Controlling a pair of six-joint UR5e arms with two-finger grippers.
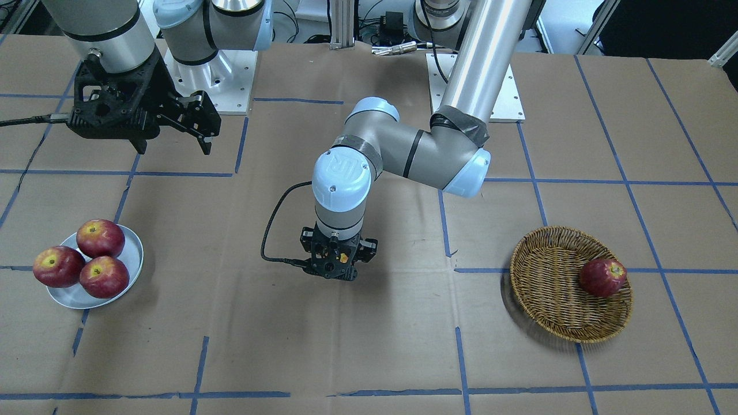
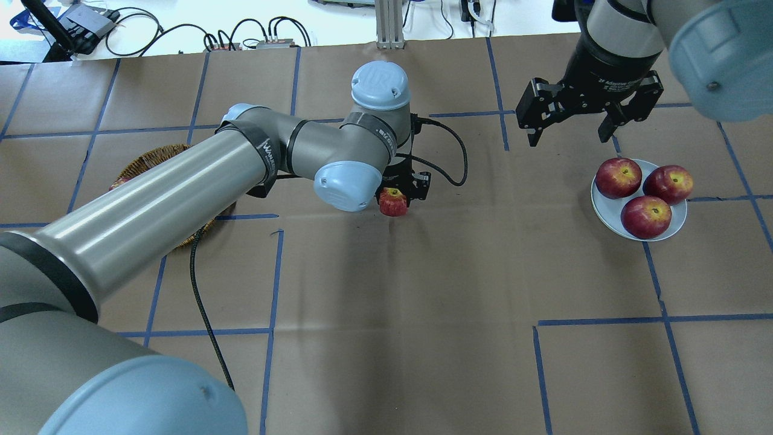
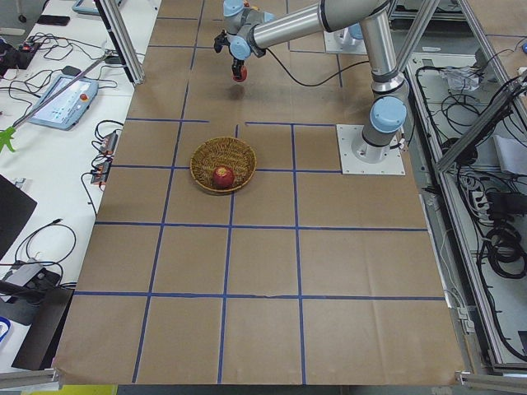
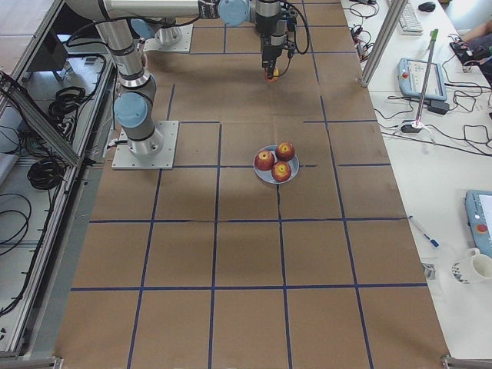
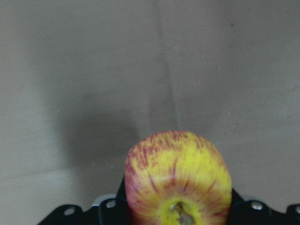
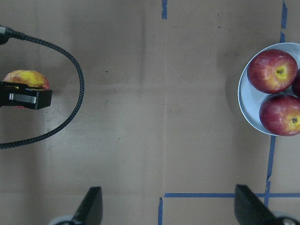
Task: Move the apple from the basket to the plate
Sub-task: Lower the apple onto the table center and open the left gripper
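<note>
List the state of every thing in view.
apple, held above the table
left pincer, shut on the apple
right pincer, open and empty
basket, holding one red apple
plate, holding three red apples

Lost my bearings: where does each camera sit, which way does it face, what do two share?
Front-facing: across the table, facing the robot; both arms, basket, plate.
Overhead: behind its shoulders, looking down; left arm, open right gripper.
Exterior left: table's left end, looking along it; left arm.
Exterior right: table's right end, looking along it; right arm's base.
Left wrist: down past the held apple.
Right wrist: down; its fingertips.
Shared: both wrists see the apple.
</note>
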